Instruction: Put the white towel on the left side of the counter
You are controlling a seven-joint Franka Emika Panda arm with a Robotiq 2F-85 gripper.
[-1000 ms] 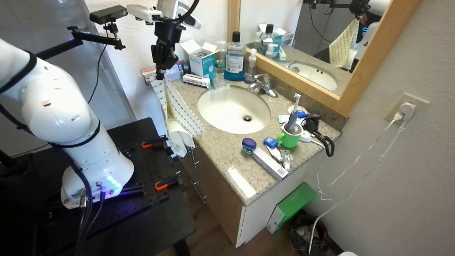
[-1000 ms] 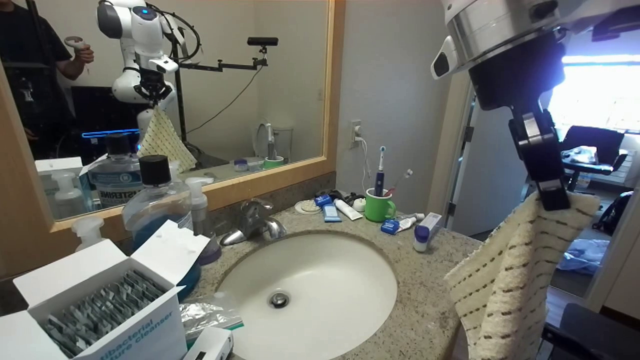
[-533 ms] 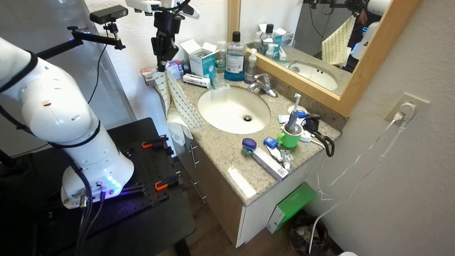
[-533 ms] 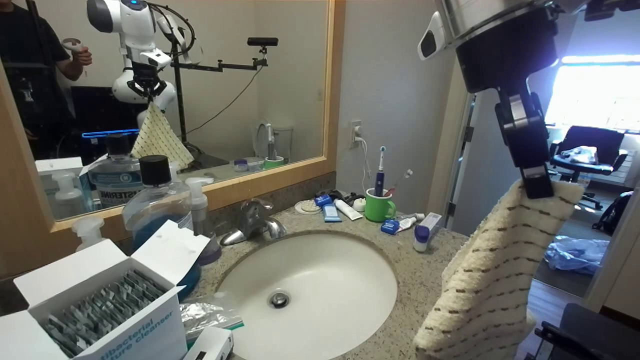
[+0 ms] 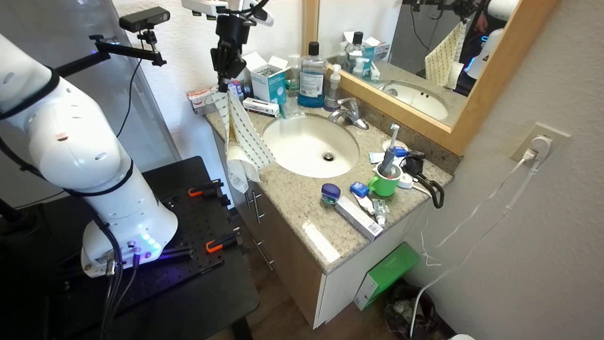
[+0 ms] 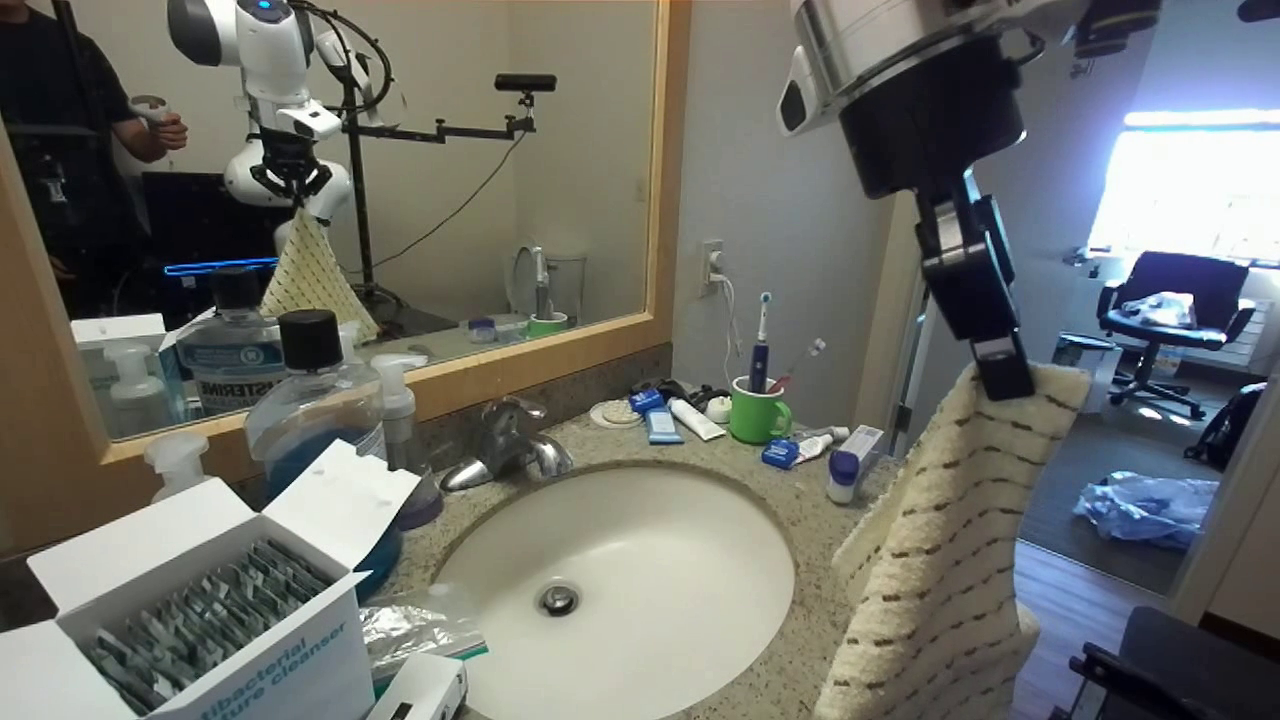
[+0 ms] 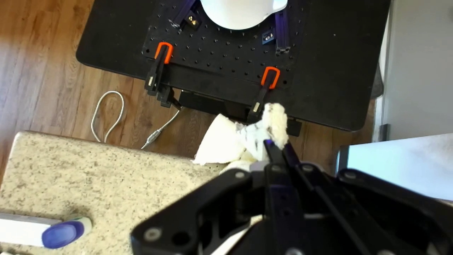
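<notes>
The white towel [image 5: 248,135] is a limp cream-white cloth with rows of dark dashes. My gripper [image 5: 223,88] is shut on its top edge, and the towel hangs below in folds. In an exterior view its lower part hangs at the front edge of the counter [image 5: 292,203], beside the sink; whether it touches the counter is unclear. The towel also shows in an exterior view [image 6: 940,540], under the gripper [image 6: 1003,378]. In the wrist view the fingertips [image 7: 279,144] pinch a towel fold [image 7: 275,122]; the rest is partly hidden behind the gripper.
A sink [image 5: 306,141] and faucet [image 5: 349,113] are beside the towel. An open box [image 5: 269,80], mouthwash bottle [image 5: 311,78] and small boxes [image 5: 203,99] stand at the back left. A green mug [image 5: 384,182] and toiletries are at the right. The robot's black table [image 7: 339,71] faces the counter.
My gripper has risen slightly and moved over toward the counter, carrying the towel with it. The towel's folds have shifted as it swings. The other objects have not moved.
</notes>
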